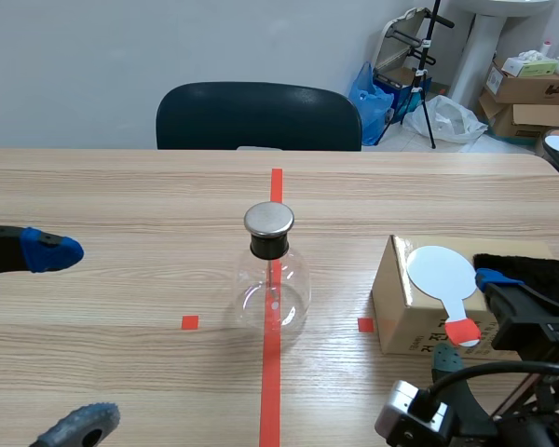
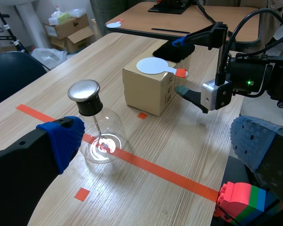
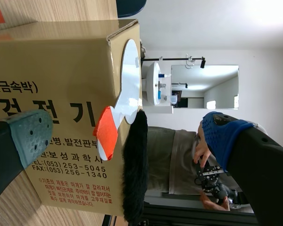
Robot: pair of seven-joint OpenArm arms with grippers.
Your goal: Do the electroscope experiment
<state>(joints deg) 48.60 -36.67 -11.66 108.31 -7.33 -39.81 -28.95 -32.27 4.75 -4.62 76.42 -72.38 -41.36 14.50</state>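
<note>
Your left fingers [image 1: 51, 250] spread wide near the glass flask [image 1: 272, 279] on the surface [image 1: 121, 205]; your right fingers [image 3: 28, 136] stand wide by the box's [image 1: 398, 303] white paddle [image 1: 443, 273].

The electroscope [image 1: 271, 279] stands on the tape line [image 1: 270, 391]; to its right, a box [image 1: 396, 312] bears a paddle [image 1: 443, 272] and fur [image 1: 531, 268].

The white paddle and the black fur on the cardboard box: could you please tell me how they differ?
The white paddle is flat, smooth and round, with an orange handle tip; the black fur is shaggy and dark throughout. The paddle lies nearer the flask, the fur farther from it. Both rest on top of the cardboard box.
</note>
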